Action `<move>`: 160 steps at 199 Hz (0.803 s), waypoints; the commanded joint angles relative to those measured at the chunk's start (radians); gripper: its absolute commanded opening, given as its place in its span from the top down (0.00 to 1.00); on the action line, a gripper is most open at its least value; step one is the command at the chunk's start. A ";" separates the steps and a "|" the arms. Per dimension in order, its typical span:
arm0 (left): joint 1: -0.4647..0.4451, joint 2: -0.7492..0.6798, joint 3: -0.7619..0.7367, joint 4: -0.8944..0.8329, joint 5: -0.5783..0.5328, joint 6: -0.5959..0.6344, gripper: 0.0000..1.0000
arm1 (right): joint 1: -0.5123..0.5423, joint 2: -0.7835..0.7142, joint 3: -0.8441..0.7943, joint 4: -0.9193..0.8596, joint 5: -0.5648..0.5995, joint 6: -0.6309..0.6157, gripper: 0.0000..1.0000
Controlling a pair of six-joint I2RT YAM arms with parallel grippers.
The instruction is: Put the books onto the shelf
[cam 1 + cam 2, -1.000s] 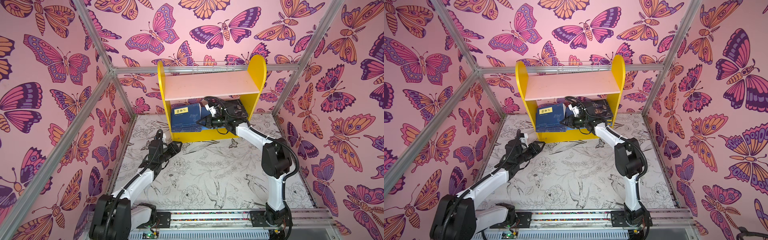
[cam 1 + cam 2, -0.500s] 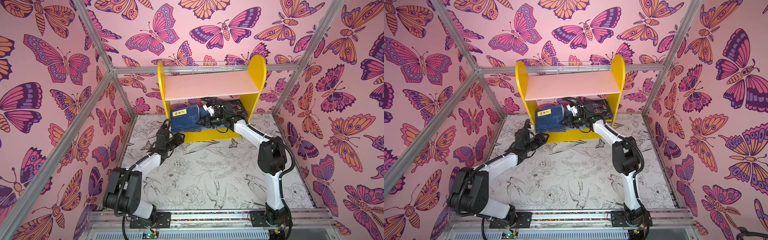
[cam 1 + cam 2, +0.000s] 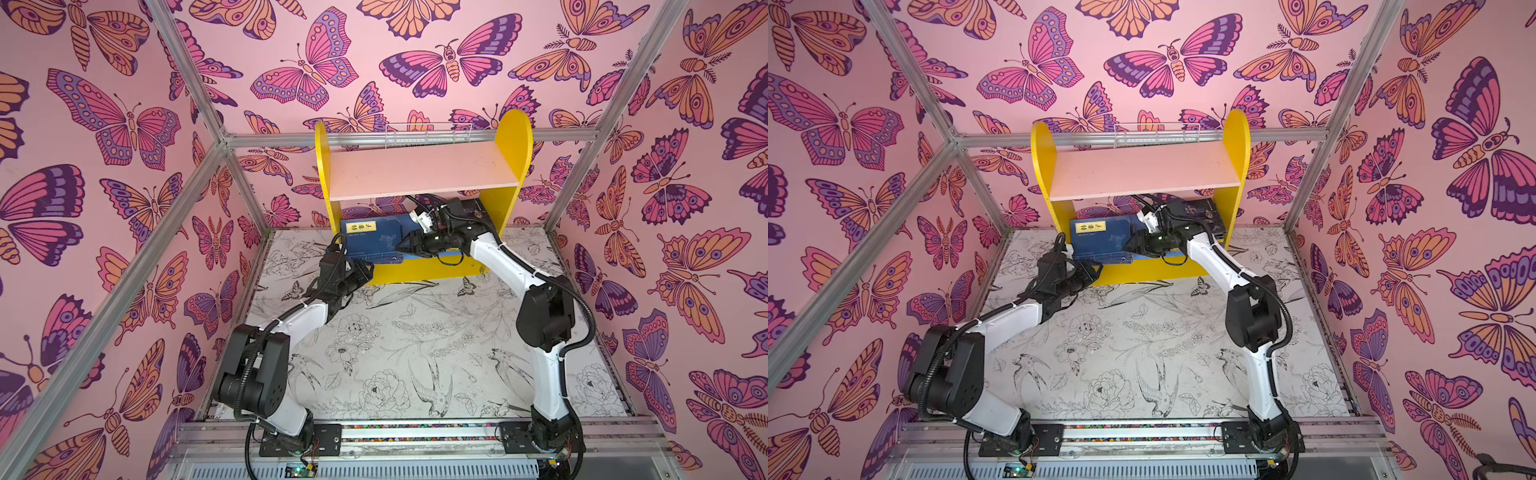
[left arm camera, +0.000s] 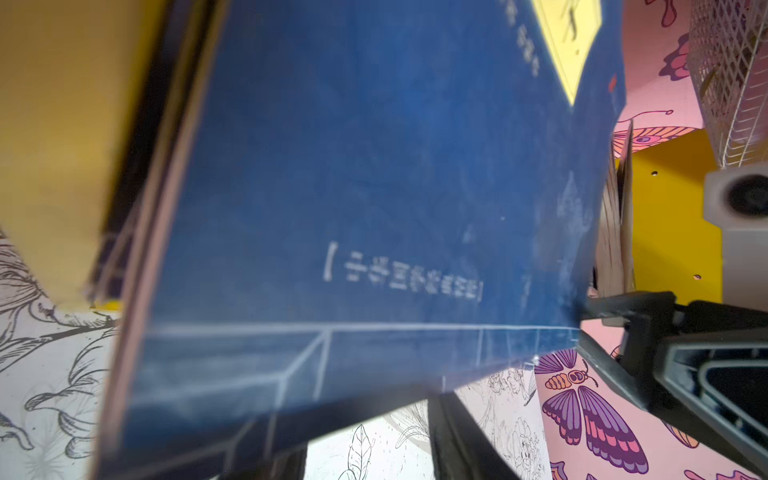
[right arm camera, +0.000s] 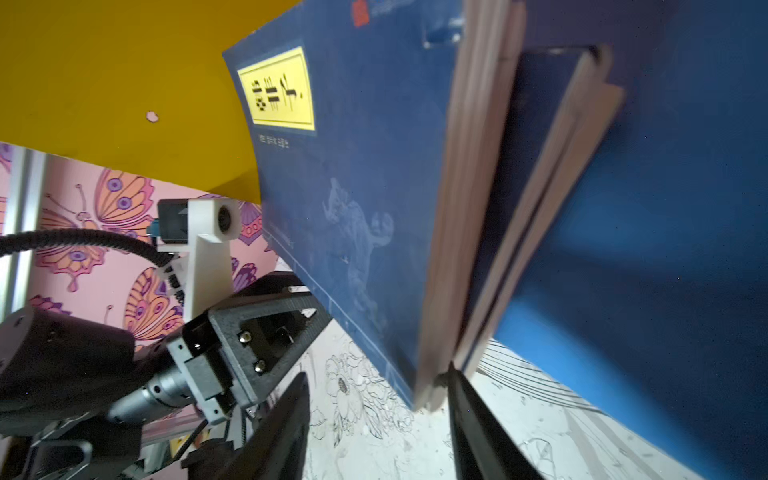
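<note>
A: where's the stack?
B: navy paperbacks [image 3: 374, 243] lie flat on the lower board [image 3: 452, 254] of the shelf [image 3: 515, 137], left half of the bay, just above centre in both top views. front edge seems to overhang the yellow base strip [image 3: 415, 272].
A: grippers?
B: right gripper [image 3: 406, 246] sits at the stack's right edge, fingers [image 5: 286, 428] spread, holding nothing. left gripper [image 3: 360, 271] is at the front-left corner. can't tell if its jaws nip the cover or only touch it.
A: step?
B: looks like seating the stack. I'd push square from the front, low, so the fanned page edges [image 5: 449, 249] don't splay.
A: room?
B: tight. pink upper board [image 3: 419, 174] is close over the right wrist, left side panel [image 3: 323, 174] just beside the stack, dark books [image 3: 1204, 212] behind the right arm. open room is the floral mat [image 3: 415, 353], lower half of the frame, so back out that way.
</note>
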 commanded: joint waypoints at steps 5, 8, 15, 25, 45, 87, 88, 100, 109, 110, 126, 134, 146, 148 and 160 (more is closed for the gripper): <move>0.002 0.032 0.036 0.027 -0.012 -0.001 0.52 | -0.001 -0.082 0.006 -0.073 0.094 -0.116 0.47; 0.002 0.034 0.036 0.027 -0.012 -0.001 0.52 | 0.000 -0.086 0.000 -0.074 0.094 -0.119 0.47; 0.001 0.038 0.041 0.027 -0.012 0.001 0.52 | 0.002 -0.092 -0.013 -0.078 0.098 -0.129 0.47; 0.001 0.044 0.045 0.027 -0.012 0.002 0.52 | 0.010 -0.098 -0.032 -0.090 0.109 -0.152 0.46; 0.002 0.053 0.054 0.023 -0.015 0.001 0.53 | 0.039 -0.091 -0.029 -0.144 0.178 -0.223 0.45; 0.003 0.064 0.072 0.014 -0.014 0.001 0.53 | 0.105 -0.028 0.050 -0.241 0.375 -0.347 0.44; 0.003 0.065 0.072 0.015 -0.014 0.001 0.53 | 0.108 -0.027 0.051 -0.242 0.378 -0.350 0.44; 0.003 0.065 0.074 0.014 -0.015 -0.001 0.53 | 0.120 -0.003 0.083 -0.255 0.417 -0.375 0.44; 0.002 0.067 0.074 0.011 -0.015 -0.004 0.53 | 0.125 0.017 0.108 -0.260 0.447 -0.381 0.44; 0.002 0.067 0.074 0.011 -0.015 -0.004 0.53 | 0.126 0.019 0.111 -0.260 0.450 -0.382 0.44; 0.001 0.070 0.074 0.007 -0.019 -0.011 0.54 | 0.127 0.044 0.146 -0.258 0.474 -0.387 0.44; 0.001 0.070 0.074 0.002 -0.025 -0.016 0.54 | 0.128 0.061 0.167 -0.266 0.482 -0.394 0.44; 0.001 0.067 0.071 -0.003 -0.039 -0.023 0.55 | 0.129 0.087 0.205 -0.289 0.490 -0.407 0.44; 0.001 0.066 0.070 -0.004 -0.043 -0.025 0.55 | 0.131 0.091 0.211 -0.294 0.492 -0.410 0.44; -0.002 0.061 0.066 -0.009 -0.067 -0.031 0.56 | 0.136 0.106 0.226 -0.312 0.502 -0.431 0.44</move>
